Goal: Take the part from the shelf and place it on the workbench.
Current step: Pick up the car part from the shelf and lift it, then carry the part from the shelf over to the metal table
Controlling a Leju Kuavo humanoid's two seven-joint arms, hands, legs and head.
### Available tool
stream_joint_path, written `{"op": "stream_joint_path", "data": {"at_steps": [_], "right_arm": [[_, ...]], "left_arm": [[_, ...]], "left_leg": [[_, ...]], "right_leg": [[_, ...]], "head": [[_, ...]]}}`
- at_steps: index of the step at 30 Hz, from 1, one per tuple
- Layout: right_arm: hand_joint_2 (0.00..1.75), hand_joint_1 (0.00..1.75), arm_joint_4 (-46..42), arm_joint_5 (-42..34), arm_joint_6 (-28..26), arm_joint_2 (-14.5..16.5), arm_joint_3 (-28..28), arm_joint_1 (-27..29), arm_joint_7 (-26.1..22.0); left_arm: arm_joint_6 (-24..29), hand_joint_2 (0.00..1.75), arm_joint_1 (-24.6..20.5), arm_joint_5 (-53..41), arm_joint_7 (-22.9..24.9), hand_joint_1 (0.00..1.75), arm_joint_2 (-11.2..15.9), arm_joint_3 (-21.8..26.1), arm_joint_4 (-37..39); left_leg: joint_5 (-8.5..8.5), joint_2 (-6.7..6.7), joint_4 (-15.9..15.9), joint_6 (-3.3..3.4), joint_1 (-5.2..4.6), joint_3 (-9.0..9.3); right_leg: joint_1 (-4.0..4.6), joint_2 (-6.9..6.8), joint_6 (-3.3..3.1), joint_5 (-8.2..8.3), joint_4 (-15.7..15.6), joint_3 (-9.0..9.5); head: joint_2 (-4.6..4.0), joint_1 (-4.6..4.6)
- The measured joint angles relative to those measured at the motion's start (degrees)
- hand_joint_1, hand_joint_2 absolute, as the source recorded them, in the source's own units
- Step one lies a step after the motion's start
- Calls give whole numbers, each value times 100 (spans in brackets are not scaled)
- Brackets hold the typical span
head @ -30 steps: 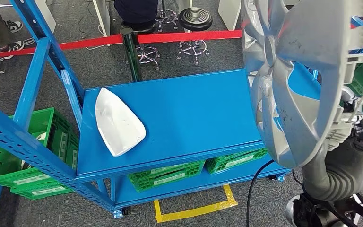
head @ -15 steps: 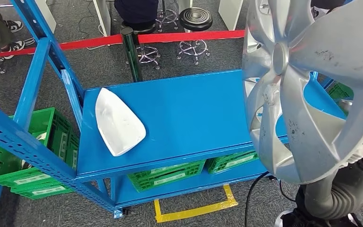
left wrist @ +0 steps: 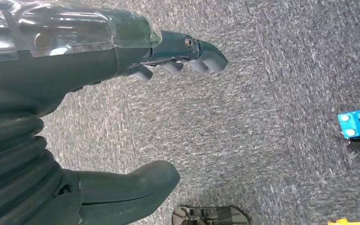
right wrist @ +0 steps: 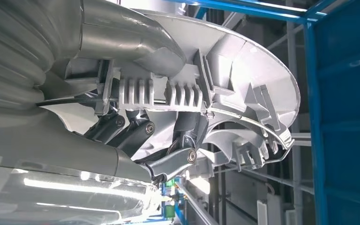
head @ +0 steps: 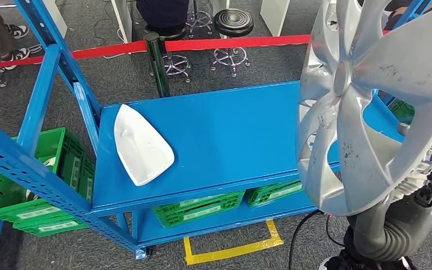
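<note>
Your right hand grips the hubcap upright, right of the white part on the shelf; left hand released.

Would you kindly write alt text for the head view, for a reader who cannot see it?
A large silver hubcap, held up by the robot's right hand, fills the right side. Behind it, a blue shelf carries a white part, with green crates below.
</note>
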Motion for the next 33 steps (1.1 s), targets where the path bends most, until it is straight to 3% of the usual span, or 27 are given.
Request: {"op": "stream_joint_path", "data": {"at_steps": [7, 21, 26, 28, 31, 32, 33], "right_arm": [[175, 175, 119, 474, -7, 202, 38, 160, 41], [175, 175, 248, 579, -12, 382, 66, 146, 188], [175, 175, 263, 631, -12, 412, 72, 139, 264], [175, 175, 269, 675, -12, 421, 78, 136, 313], [175, 175, 275, 709, -12, 425, 94, 138, 349], [175, 175, 280, 713, -12, 426, 101, 138, 365], [175, 175, 284, 717, -13, 426, 106, 138, 389]], "left_arm": [[-12, 175, -9, -124, 9, 0, 96, 110, 2], [-25, 175, -14, -300, 7, 0, 93, 245, 2], [-33, 175, -17, -369, 7, 0, 49, 282, 2], [-37, 175, -22, -395, 4, 0, 20, 284, 2], [-42, 175, -18, -411, 8, 0, -8, 288, 2], [-46, 175, -17, -417, 10, 0, -17, 289, 2], [-53, 175, -16, -425, 14, 0, -28, 290, 2]], "left_leg": [[0, -6, -7, -1, 0, 2], [-1, -13, 3, 5, -27, -2], [29, -14, -29, 70, -25, 6], [69, -5, -68, 113, 3, 24], [84, 0, -71, 129, 0, 22], [83, -2, -69, 129, -7, 23], [82, -6, -67, 127, -14, 27]], "right_leg": [[0, -1, -2, -2, 0, 0], [-23, -1, 20, 15, -20, 1], [-40, -4, 80, 5, -22, -5], [-38, -10, 99, -216, 270, -121], [-37, -14, 94, -724, 1303, -565], [-34, -13, 83, -748, 1510, -658], [-30, -14, 63, -658, 1521, -667]], "head": [[0, -6], [0, -14], [0, -18], [0, 12], [0, 64], [0, 68], [0, 74]]}}
